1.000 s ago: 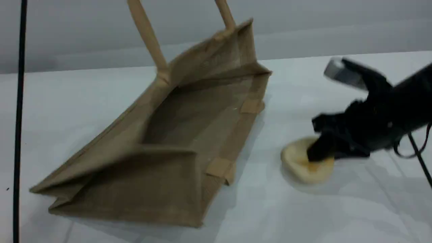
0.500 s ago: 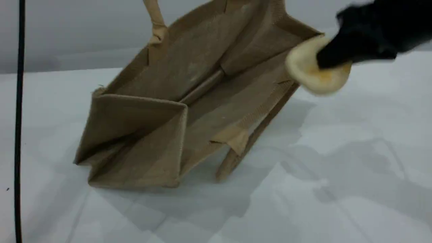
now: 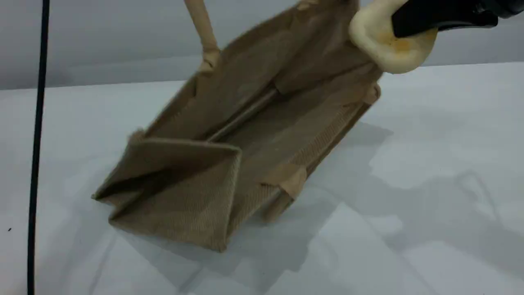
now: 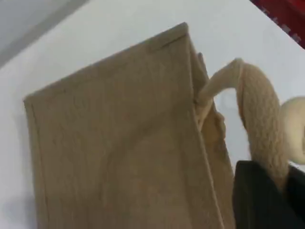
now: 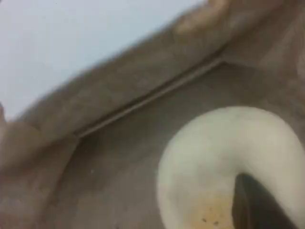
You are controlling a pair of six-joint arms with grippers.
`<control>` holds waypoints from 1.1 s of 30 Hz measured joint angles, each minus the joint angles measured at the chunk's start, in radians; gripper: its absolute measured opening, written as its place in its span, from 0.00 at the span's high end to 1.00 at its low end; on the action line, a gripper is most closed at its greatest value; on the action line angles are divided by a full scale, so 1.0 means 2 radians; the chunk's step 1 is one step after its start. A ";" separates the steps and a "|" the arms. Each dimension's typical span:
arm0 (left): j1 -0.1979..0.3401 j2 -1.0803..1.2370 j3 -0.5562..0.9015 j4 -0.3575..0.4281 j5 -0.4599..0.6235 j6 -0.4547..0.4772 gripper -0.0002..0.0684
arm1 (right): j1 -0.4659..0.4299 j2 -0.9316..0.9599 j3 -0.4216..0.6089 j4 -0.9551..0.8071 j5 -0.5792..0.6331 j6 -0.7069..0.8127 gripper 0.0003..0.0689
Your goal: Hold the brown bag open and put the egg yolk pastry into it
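Tan-brown jute: the brown bag [image 3: 254,135] sits tilted on the white table [image 3: 430,184], its long axis running from 7 o'clock to 1 o'clock in the scene view. The 7 o'clock end rests on the table with its gusset folded inward, and the 1 o'clock end is raised. The mouth gapes toward the camera, with the inner fold line in plain sight.

Left arm: seen only through its wrist camera. In the scene view one lighter-tan loop handle [image 3: 203,32] rises taut from the bag's far wall toward 12 o'clock and leaves the frame. In the left wrist view that handle [image 4: 261,119] curves down toward 5 o'clock and runs into the dark tip of the left gripper [image 4: 267,191], which is clamped on it. The bag's outer face fills the 9 o'clock half of that view.

Right arm: enters at 2 o'clock, its black finger lying nearly level and pointing toward 9 o'clock. The right gripper [image 3: 403,20] is closed on the egg yolk pastry [image 3: 385,49], pinching the side nearest the arm. The pastry is clear of the table, aloft at the bag's raised 1 o'clock corner, its orange-yellow blotch facing the camera. In the right wrist view the pastry [image 5: 214,157] sits at 5 o'clock with the bag's interior behind it, and a dark fingertip [image 5: 257,205] overlaps its lower part. Contact between pastry and bag cannot be determined.
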 joint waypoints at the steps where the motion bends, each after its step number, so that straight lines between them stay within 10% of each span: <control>1: -0.002 0.000 0.006 -0.004 0.000 0.000 0.88 | 0.000 0.000 0.000 0.000 0.000 0.000 0.95; 24: -0.003 -0.036 0.017 0.002 0.003 -0.003 0.88 | 0.024 0.036 0.000 0.064 0.085 -0.011 0.95; 33: -0.003 -0.036 0.017 0.002 0.003 -0.003 0.88 | 0.117 0.071 -0.001 0.154 -0.019 -0.079 0.95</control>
